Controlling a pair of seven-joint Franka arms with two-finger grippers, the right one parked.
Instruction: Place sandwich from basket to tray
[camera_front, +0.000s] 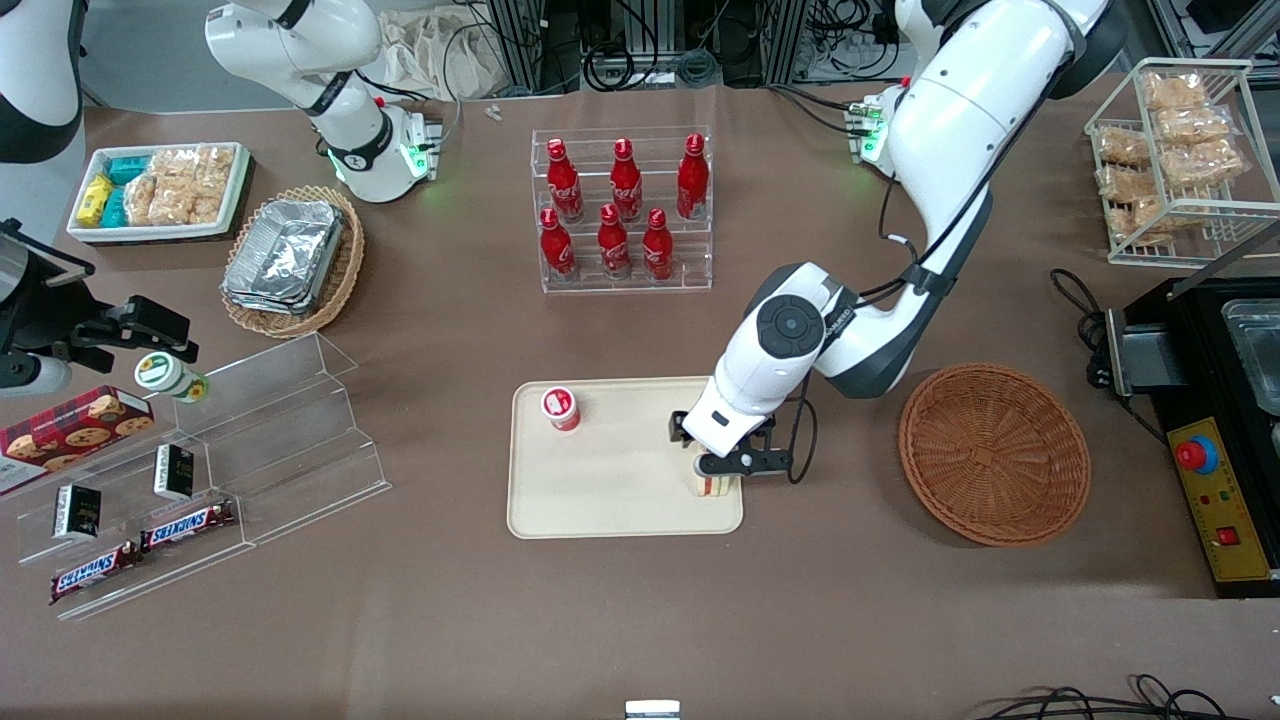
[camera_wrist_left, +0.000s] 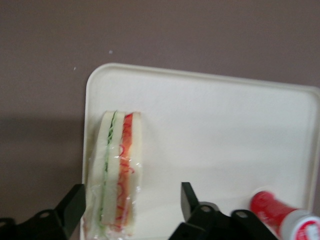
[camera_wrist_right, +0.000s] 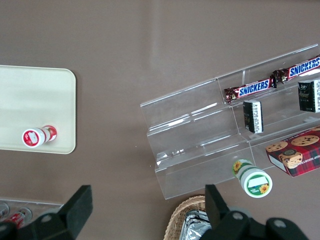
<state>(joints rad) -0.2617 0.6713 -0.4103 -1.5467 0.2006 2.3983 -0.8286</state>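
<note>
The left arm's end effector (camera_front: 722, 470) hangs over the middle of the cream-beige tray's edge that lies toward the working arm's end of the counter (camera_front: 640, 620). In the front view its black body covers most of the sandwich (camera_front: 716, 486), so only a sliver of pale bread with a red stripe shows beneath it.

The left wrist view makes things plainer: the sandwich (camera_wrist_left: 116, 175) stands on its edge on the tray (camera_wrist_left: 215, 135), close along the tray's rim, with green and orange-red filling lines running between cream bread under clear wrap. The two black fingers (camera_wrist_left: 75, 205) are spread wide, one just outside the sandwich and the other well clear of it, neither visibly pressing the bread.

The round reddish-brown wicker basket (camera_front: 994, 452) sits on the counter beside the tray, toward the working arm's end, holding nothing. A small red bottle with a white cap (camera_front: 561, 408) stands on the tray toward the parked arm's end; the left wrist view catches it (camera_wrist_left: 282, 216) near one finger, and the right wrist view shows it (camera_wrist_right: 38, 136) near the tray's rim (camera_wrist_right: 65, 80).
</note>
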